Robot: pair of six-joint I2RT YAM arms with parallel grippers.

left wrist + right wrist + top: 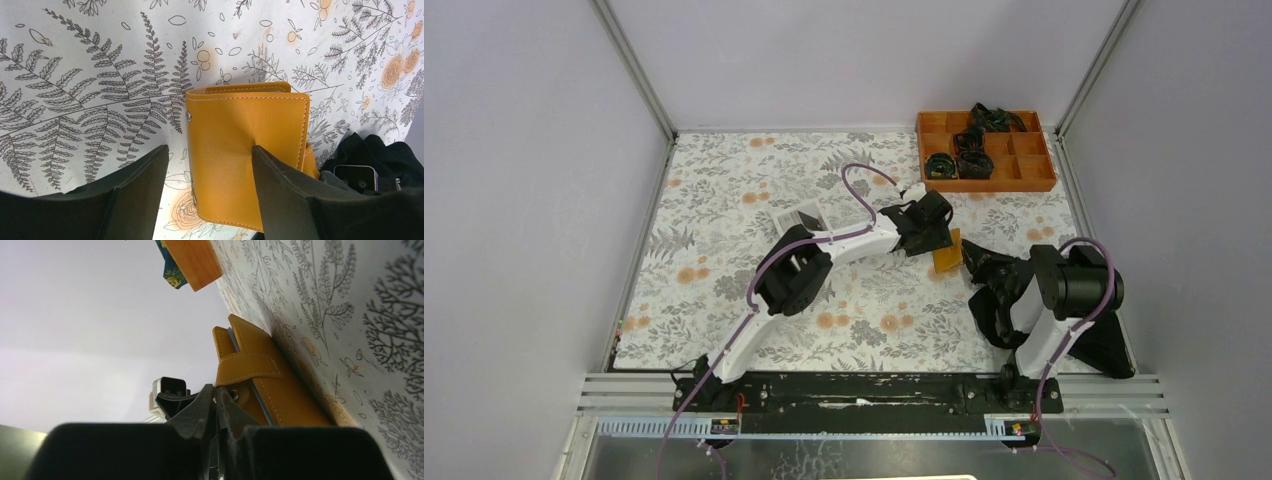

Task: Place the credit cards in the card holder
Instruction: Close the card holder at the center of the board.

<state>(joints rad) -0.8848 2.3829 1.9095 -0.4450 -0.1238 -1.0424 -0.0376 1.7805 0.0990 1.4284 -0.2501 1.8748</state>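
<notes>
The orange-tan card holder (240, 130) lies folded shut on the flowered table, also seen in the top view (946, 256). My left gripper (210, 147) is open. Its right finger (280, 185) presses on the holder's face and its left finger (140, 185) stands on the cloth beside the holder. My right gripper (215, 387) comes in from the right, its jaws pinched almost together on the end of the holder's clasp strap (247, 365). A thin pale blue edge of a credit card (261, 402) shows between the holder's leaves. No loose cards are in view.
An orange compartment tray (1034, 172) with dark items stands at the back right. A white box (796, 217) lies behind the left arm. Black cloth (380, 150) sits under the right arm. Walls close in the table's sides.
</notes>
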